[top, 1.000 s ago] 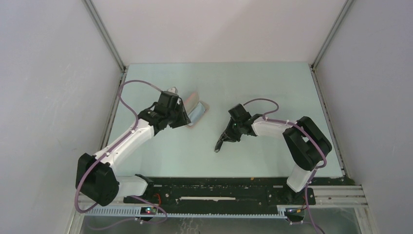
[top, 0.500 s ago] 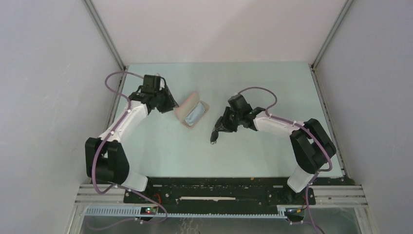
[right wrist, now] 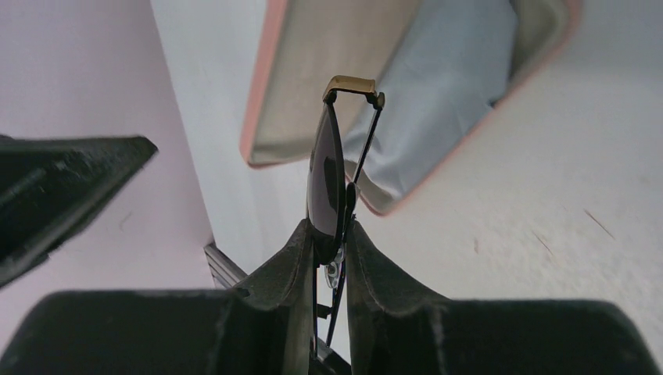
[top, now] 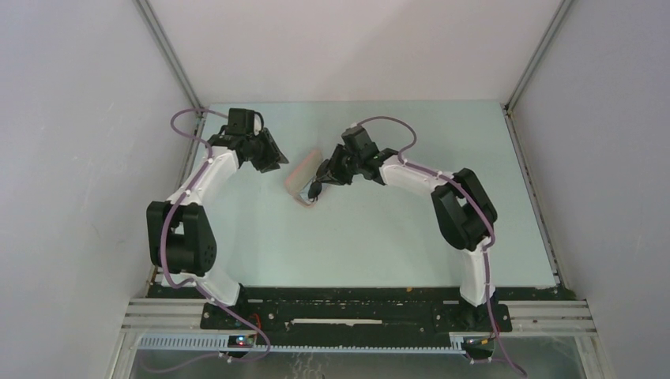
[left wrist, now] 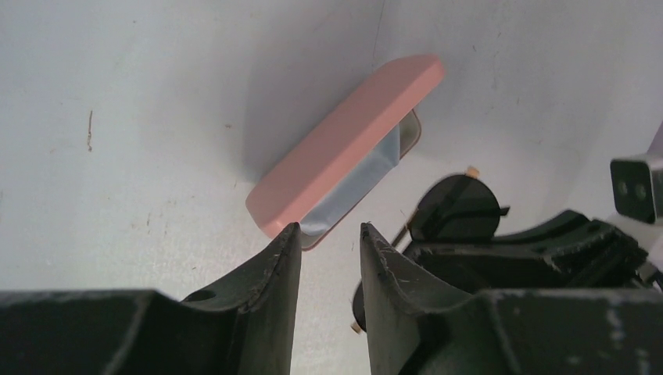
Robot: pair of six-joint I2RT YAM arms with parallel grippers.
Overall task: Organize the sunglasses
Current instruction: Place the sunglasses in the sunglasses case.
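The right fingers [right wrist: 293, 266] are closed on the sunglasses [right wrist: 328, 180], pinching the folded pair edge-on at one dark lens, so the frame stands up out of the grip with its gold-coloured hinge piece at the far end. They hold the pair above the bench [top: 395, 237], over the near rim of the open salmon-pink case [right wrist: 344, 47], where a grey-blue cloth [right wrist: 446, 86] lies inside. The left fingers [left wrist: 277, 266] stand apart with nothing between them (the case's raised lid ends just beyond their tips; whether it touches them I cannot tell). The two arms face each other across the case.
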